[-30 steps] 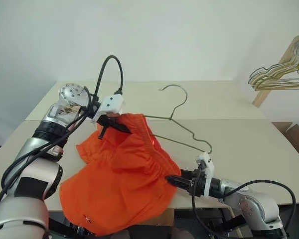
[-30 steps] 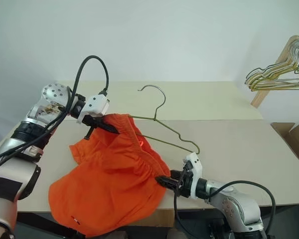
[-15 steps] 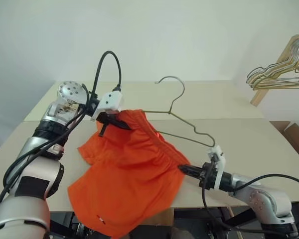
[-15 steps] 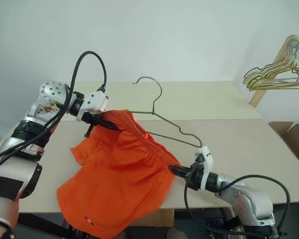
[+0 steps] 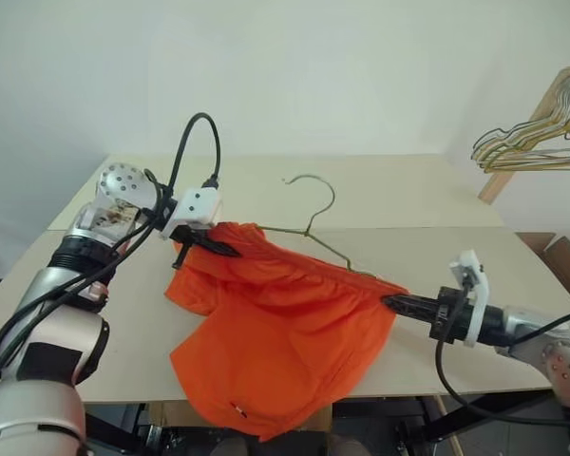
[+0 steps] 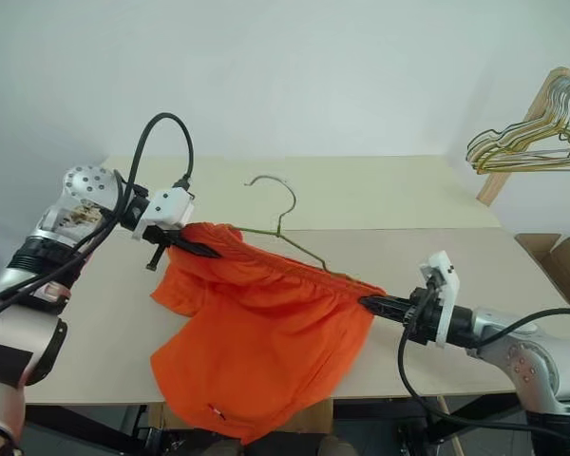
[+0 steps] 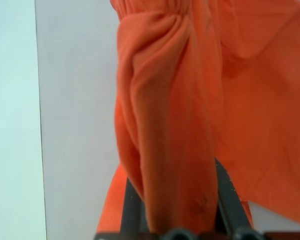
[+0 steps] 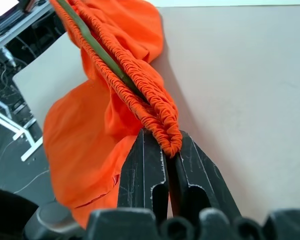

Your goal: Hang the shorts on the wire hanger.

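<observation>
One pair of bright orange shorts (image 5: 285,342) is held stretched in the air between two grippers, above a pale beige table (image 5: 427,195). The left gripper (image 5: 218,249) is clamped shut on one end of the gathered waistband, over the middle of the table toward its left edge; in the left wrist view a fold of orange fabric is pinched between the two black fingers (image 7: 131,207). The right gripper (image 5: 391,302) is closed tight on the opposite end of the waistband, over the table toward the right; in the right wrist view the bunched elastic is gripped between its two fingers (image 8: 140,177).

The waistband is pulled nearly straight between the two grips. The rest of the shorts hangs down from it, and the lowest fabric drapes past the front edge of the table. A small white tag (image 5: 234,408) is seen near the lowest hem.

One wire hanger (image 5: 309,204) is threaded into the shorts: its curved hook rises above the waistband, and an olive wire arm is seen running along the inside of the elastic in the right wrist view. The lower part of the hanger appears to be hidden by fabric.

Beyond the table's far right corner, a cluster of several pale wire hangers (image 5: 532,142) hangs on one wooden rack (image 5: 537,119); their exact number cannot be counted.
</observation>
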Available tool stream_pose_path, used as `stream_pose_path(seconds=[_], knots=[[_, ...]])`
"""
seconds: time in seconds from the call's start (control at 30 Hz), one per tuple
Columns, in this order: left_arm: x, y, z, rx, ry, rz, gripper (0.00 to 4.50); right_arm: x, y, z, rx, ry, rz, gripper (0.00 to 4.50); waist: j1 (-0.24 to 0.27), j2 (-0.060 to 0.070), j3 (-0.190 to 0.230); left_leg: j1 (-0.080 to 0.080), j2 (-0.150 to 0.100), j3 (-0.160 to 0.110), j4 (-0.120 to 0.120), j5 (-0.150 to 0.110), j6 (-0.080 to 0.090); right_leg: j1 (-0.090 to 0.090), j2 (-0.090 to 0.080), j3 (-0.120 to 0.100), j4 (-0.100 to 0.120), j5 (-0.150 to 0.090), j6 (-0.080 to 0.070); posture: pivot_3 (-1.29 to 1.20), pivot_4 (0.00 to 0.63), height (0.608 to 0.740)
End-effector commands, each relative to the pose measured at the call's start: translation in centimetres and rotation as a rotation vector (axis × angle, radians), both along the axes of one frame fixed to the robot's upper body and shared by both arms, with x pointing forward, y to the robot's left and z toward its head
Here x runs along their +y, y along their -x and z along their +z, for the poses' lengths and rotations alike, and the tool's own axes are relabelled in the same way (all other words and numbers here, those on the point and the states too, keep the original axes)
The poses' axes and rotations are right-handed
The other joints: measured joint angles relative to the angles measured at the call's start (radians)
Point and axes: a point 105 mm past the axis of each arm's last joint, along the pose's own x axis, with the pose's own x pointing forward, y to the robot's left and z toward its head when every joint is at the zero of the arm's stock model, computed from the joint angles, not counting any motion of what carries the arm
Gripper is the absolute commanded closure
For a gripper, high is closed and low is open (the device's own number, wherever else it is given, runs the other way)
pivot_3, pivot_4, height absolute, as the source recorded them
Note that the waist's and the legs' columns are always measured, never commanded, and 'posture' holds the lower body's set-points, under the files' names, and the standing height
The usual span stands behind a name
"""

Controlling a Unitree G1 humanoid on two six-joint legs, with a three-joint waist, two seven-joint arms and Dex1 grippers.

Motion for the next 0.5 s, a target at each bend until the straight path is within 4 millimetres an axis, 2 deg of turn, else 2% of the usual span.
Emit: stream_pose_path(seconds=[0.03,0.17,0.37,0.5], knots=[[2.0,-0.1,0.0,-0.056,-0.088,0.012,4.5,-1.9,-0.5,1.3,-0.056,0.046,-0.044,4.47,0.0,0.0,0.0,0.0,0.0,0.0,0.0,0.0,0.0,0.0,0.0,0.0,0.0,0.0,0.0,-0.06,0.0,0.74],[1.9,-0.4,-0.6,-0.068,-0.111,0.017,4.5,-1.6,-0.8,2.4,-0.118,0.09,-0.014,4.47,0.0,0.0,0.0,0.0,0.0,0.0,0.0,0.0,0.0,0.0,0.0,0.0,0.0,0.0,0.0,-0.06,0.0,0.74],[-1.3,-0.6,-0.4,-0.049,0.007,-0.022,4.5,1.3,-1.3,5.3,-0.339,0.153,0.045,4.47,0.001,0.0,0.0,0.0,0.0,0.0,0.0,0.0,0.0,0.0,0.0,0.0,0.0,0.0,0.0,-0.07,0.0,0.74],[-3.1,-1.1,-0.2,-0.058,0.067,-0.013,4.5,2.1,-0.8,5.8,-0.376,0.198,0.104,3.31,0.002,0.0,0.0,-0.002,0.0,0.0,0.0,0.0,0.0,-0.001,0.0,0.0,-0.001,0.0,0.0,-0.09,0.0,0.74]])
